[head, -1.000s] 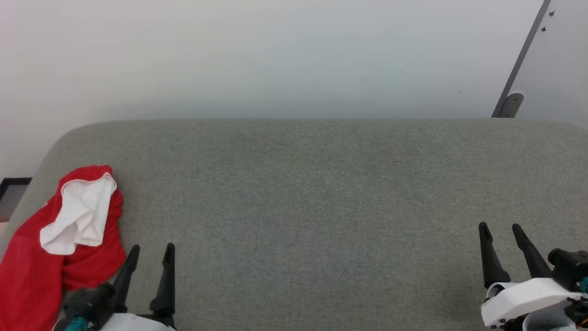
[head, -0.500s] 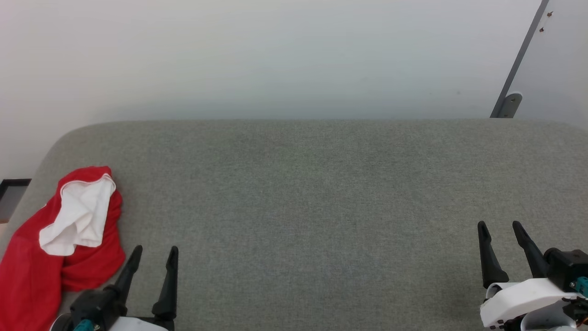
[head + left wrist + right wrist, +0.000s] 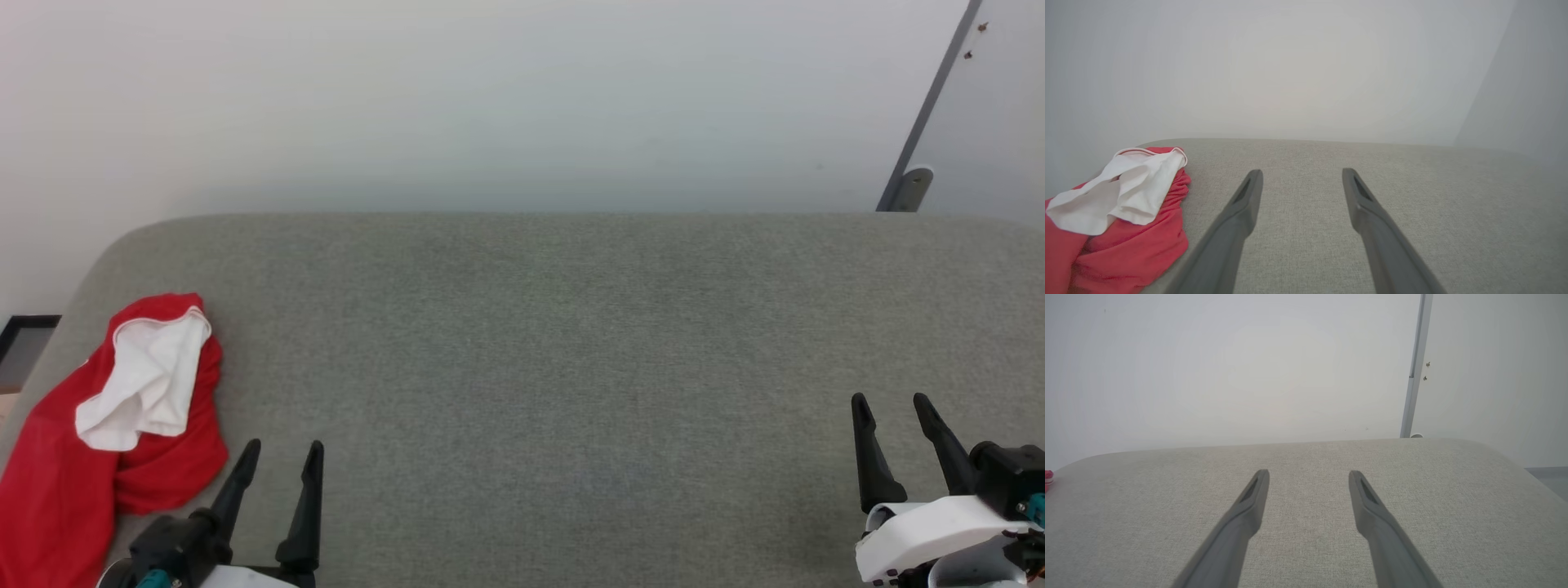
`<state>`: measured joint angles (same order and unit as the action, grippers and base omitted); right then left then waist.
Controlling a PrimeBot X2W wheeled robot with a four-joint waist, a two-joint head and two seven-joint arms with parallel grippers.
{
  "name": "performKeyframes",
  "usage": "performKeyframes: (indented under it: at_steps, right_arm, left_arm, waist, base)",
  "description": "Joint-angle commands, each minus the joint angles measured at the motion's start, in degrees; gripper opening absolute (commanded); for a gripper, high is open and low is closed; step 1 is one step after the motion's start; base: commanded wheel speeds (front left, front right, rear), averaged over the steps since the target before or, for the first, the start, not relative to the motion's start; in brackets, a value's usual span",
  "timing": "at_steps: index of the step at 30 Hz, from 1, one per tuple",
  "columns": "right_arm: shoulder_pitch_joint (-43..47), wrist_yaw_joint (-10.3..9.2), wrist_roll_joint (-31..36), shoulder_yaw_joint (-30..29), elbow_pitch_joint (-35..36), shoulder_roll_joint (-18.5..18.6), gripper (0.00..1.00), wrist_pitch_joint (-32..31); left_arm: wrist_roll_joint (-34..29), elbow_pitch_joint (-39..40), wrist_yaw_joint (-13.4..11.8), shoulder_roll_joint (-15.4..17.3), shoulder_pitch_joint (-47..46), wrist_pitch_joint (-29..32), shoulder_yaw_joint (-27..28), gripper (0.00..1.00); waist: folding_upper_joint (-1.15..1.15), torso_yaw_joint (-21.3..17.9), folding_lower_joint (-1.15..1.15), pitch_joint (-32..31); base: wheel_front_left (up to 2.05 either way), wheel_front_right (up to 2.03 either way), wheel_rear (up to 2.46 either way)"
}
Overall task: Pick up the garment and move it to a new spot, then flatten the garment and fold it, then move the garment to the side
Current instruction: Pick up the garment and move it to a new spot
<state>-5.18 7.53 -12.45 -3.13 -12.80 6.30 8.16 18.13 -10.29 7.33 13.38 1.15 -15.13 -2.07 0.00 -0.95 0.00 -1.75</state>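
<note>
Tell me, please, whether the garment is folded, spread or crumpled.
Crumpled: the garment lies in a loose heap, white fabric rumpled over red folds.

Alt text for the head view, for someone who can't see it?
Crumpled red garment, white fabric on top, at the left end of a grey cushion. Both grippers are open: the left gripper beside it, the right gripper far right.

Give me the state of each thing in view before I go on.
garment: crumpled in a heap at the left edge of the padded surface, neither flattened nor folded, not held.
left tool: open, empty, close beside the garment.
right tool: open, empty, over the surface's right side.
</note>
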Motion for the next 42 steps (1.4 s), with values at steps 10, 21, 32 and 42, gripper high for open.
performKeyframes:
  at_steps: [10, 21, 32, 42]
  right_arm:
    - [1.1, -0.08, -1.2, 2.2, 0.3, 0.2, 1.00, -0.6]
    - [0.9, -0.08, -3.1, 6.7, -0.6, 0.7, 1.00, -0.9]
    - [0.2, -0.08, -4.4, 10.5, -1.8, 0.4, 1.00, -0.6]
    - [-0.2, -0.08, -4.4, 10.3, -1.9, 0.9, 1.00, -0.8]
  left_arm:
    - [0.8, -1.0, -0.7, -0.7, -0.1, 0.0, 1.8, 1.00]
    - [1.8, -0.5, -2.5, 0.4, 1.6, 0.4, 4.1, 1.00]
    - [2.9, 1.6, -3.3, 2.3, 3.2, 1.3, 5.7, 1.00]
    - [6.2, 1.5, -2.8, 3.5, 0.3, 3.6, 7.0, 1.00]
  waist:
    - [0.00, 5.8, 0.00, -1.8]
    - [0.00, 15.3, 0.00, -4.3]
    - [0.00, 20.4, 0.00, -5.2]
    - [0.00, 19.3, 0.00, -3.4]
  base:
    - [0.00, 0.00, 0.00]
    - [0.00, 0.00, 0.00]
    - [0.00, 0.00, 0.00]
    - [0.00, 0.00, 0.00]
